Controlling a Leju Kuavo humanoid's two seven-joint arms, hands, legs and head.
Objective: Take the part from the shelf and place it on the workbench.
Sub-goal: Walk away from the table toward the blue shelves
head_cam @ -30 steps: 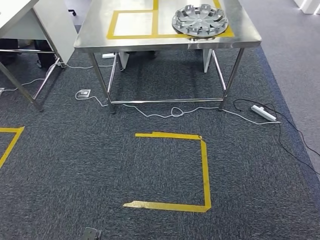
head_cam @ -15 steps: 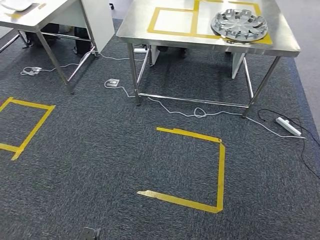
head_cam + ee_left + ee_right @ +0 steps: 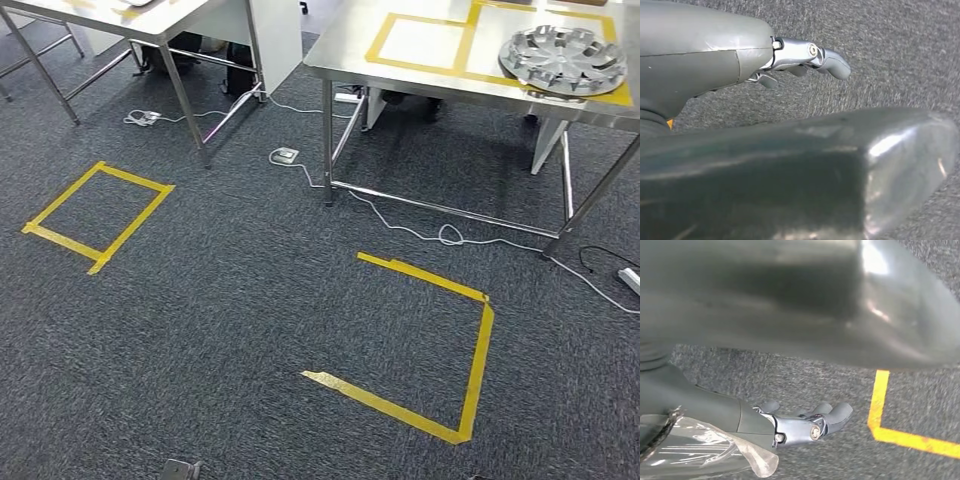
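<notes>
A silver wheel-cover part (image 3: 566, 58) lies on the steel workbench (image 3: 355, 62) at the far right of the head view, inside a yellow taped frame. My left hand (image 3: 753, 65) hangs over grey carpet with its fingers (image 3: 828, 60) stretched out and nothing in it. My right hand (image 3: 791, 425) also hangs over the carpet, fingers (image 3: 836, 415) extended and empty, near a strip of yellow tape (image 3: 881, 400). No shelf shows in these frames.
Yellow tape marks an open square (image 3: 475, 370) on the carpet before the workbench and a smaller square (image 3: 98, 215) to the left. A white table (image 3: 173, 20) stands at the back left. Cables (image 3: 445, 235), a floor socket (image 3: 284, 155) and a power strip (image 3: 630, 280) lie under the bench.
The whole picture has shifted right: the camera has turned left. The workbench and part now sit at the right edge, and the white table and left floor square have come further into view.
</notes>
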